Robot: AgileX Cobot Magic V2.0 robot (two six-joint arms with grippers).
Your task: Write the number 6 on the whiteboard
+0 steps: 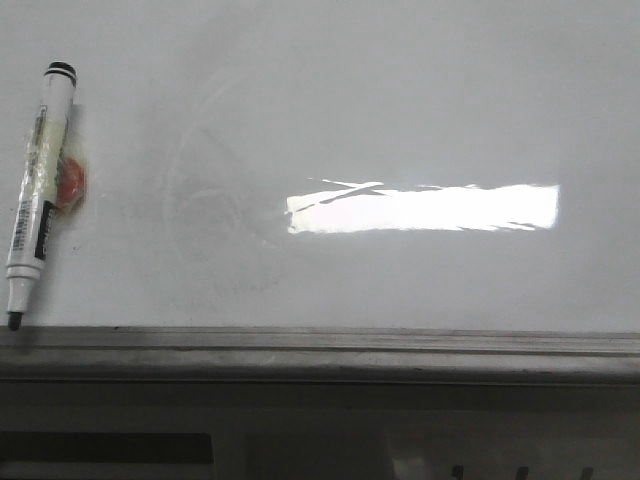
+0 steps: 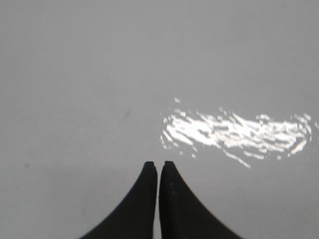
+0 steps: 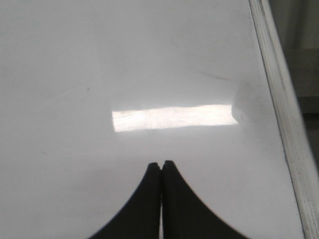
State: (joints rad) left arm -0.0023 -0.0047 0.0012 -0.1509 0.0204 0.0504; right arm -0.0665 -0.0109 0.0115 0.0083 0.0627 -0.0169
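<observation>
Lying uncapped: a marker [image 1: 38,195] rests at the far left of the whiteboard [image 1: 400,110], its black tip down at the grey metal ledge [image 1: 330,345], its capped end up and tilted slightly right.
Marker body: white barrel with black print, wrapped in clear tape, with a small orange-red object [image 1: 70,185] touching its right side.
Whiteboard: glossy white, lit by a bright rectangular glare patch [image 1: 425,208] right of centre; faint grey curved smears [image 1: 215,190] sit between the marker and the glare.
Number 6: no black stroke shows on the board in any view; only erased traces.
Left gripper [image 2: 158,166]: black fingers pressed together, holding nothing, hanging over bare board near a rippled glare.
Right gripper [image 3: 161,165]: fingers likewise pressed together and empty, over the board, with the metal edge [image 3: 281,109] well off to one side.
</observation>
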